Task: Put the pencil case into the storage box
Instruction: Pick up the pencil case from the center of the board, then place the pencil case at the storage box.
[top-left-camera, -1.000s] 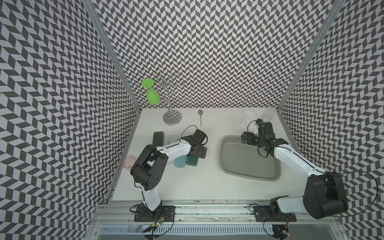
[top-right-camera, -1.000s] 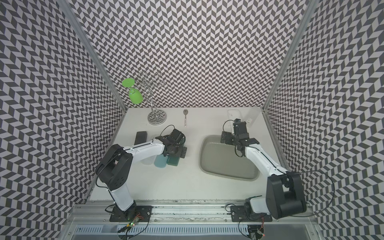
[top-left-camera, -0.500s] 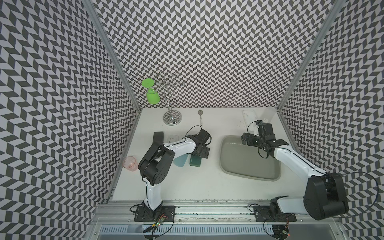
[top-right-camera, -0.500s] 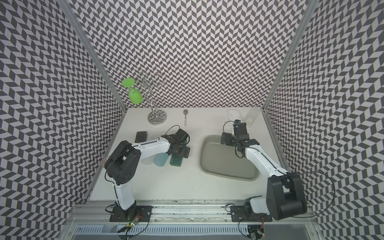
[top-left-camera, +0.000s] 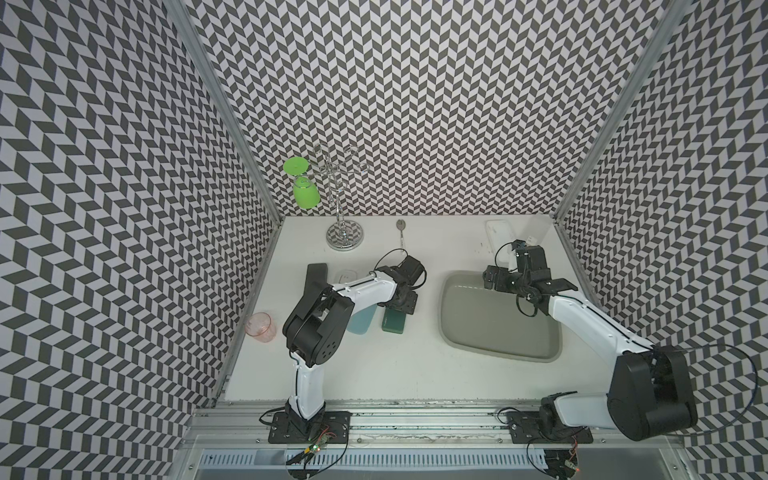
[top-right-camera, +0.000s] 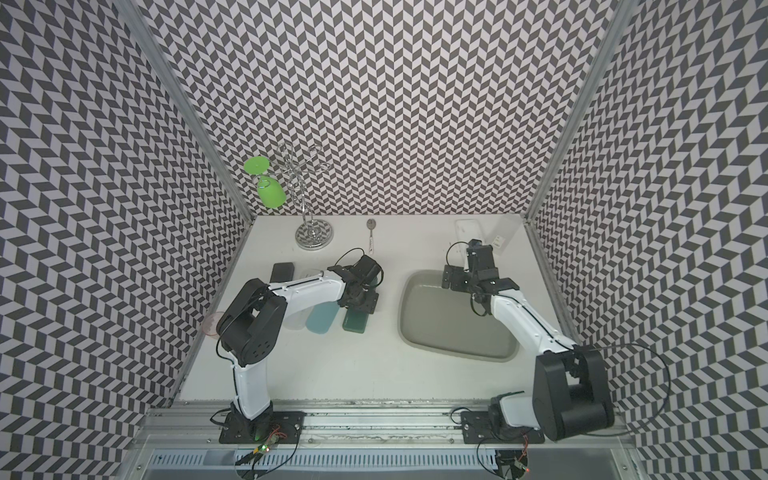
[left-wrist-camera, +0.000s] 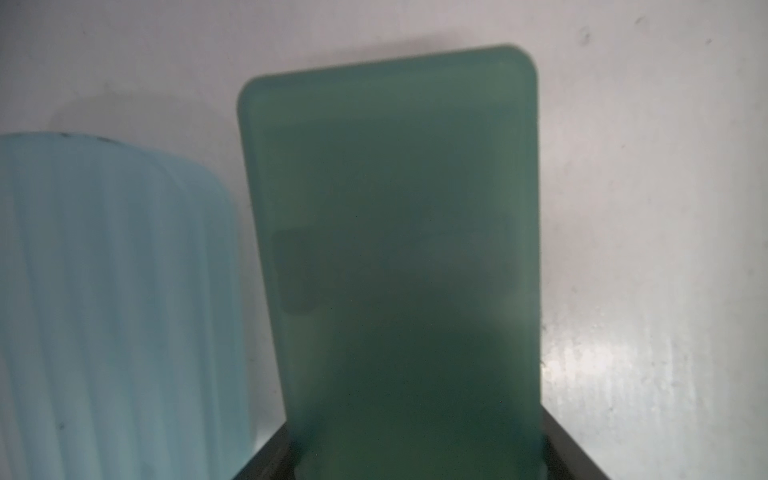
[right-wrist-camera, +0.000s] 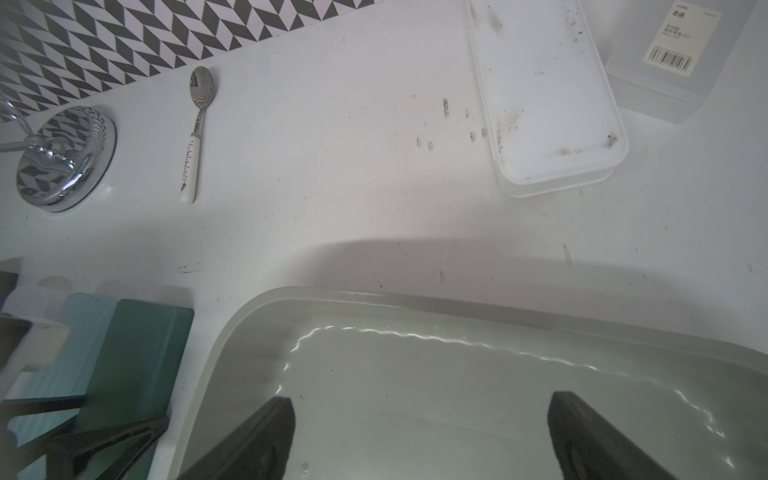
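Note:
A dark green pencil case (top-left-camera: 394, 323) (top-right-camera: 355, 322) lies flat on the white table left of the storage box (top-left-camera: 498, 358) (top-right-camera: 453, 328), a shallow grey-olive tub with nothing in it. My left gripper (top-left-camera: 401, 305) (top-right-camera: 361, 303) is down over the case's far end. In the left wrist view the green case (left-wrist-camera: 395, 249) fills the gap of the left gripper (left-wrist-camera: 415, 453), with a dark finger against each long side. My right gripper (top-left-camera: 528, 286) (right-wrist-camera: 419, 415) hangs open over the box's far end (right-wrist-camera: 232, 332), holding nothing.
A light blue ribbed case (top-left-camera: 359, 320) (left-wrist-camera: 112, 291) lies right beside the green one, with a black case (top-left-camera: 316, 276) further left. A white case (top-left-camera: 496, 235) lies behind the box. A spoon (top-left-camera: 401, 232), a chrome glass stand (top-left-camera: 344, 239) and a pink cup (top-left-camera: 261, 327) are also here.
My left arm has shifted a little to the right, onto the green case, and its jaws have narrowed against the case's sides. The right arm has not moved.

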